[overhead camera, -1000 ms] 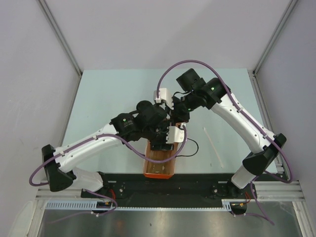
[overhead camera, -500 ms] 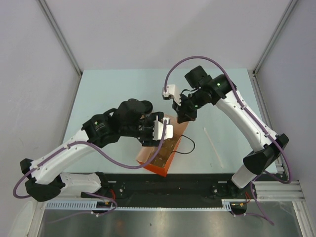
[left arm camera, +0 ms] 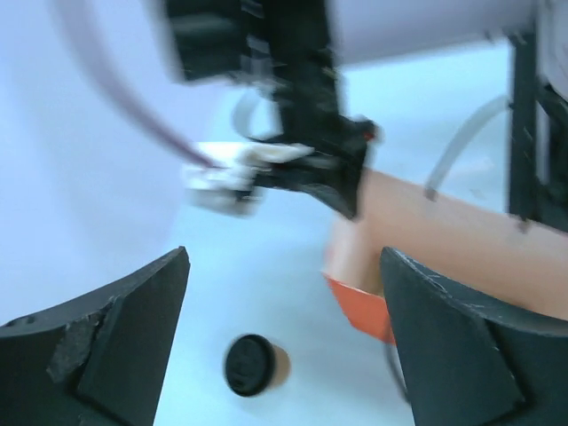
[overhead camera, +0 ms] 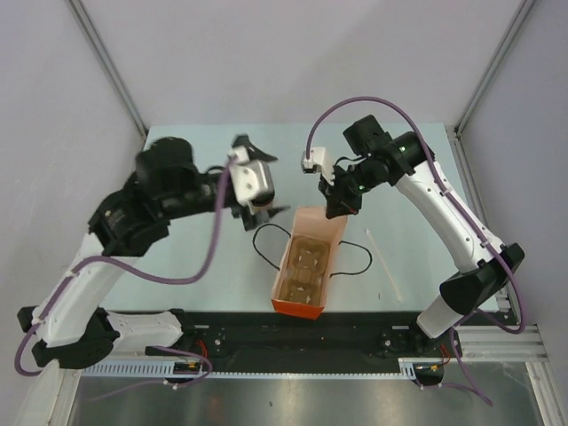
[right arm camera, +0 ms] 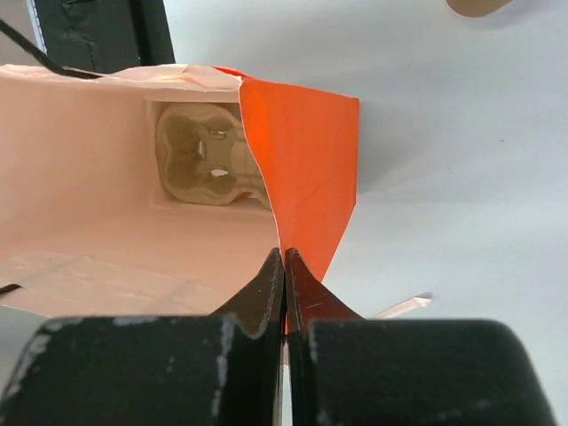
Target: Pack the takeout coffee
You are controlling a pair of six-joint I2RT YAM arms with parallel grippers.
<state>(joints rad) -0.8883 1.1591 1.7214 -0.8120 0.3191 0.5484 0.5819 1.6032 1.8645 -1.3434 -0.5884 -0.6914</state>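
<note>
Left wrist view is smeared all over: the takeout coffee point(left arm camera: 255, 364), low centre, is only a dark lid disc and a tan sliver. The left gripper point(left arm camera: 284, 257) has both fingers running off the bottom edge. In the right wrist view, a tan shape point(right arm camera: 479, 6) is clipped by the top edge, can't tell what. The orange bag point(right arm camera: 306, 151) spills past the left edge, its rim vanishing between the right gripper point(right arm camera: 283, 256)'s closed fingers.

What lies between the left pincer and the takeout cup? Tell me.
Nothing: the left wrist view shows only bare pale table between the open left pincer and the small tan paper cup with a black plastic lid.
</note>
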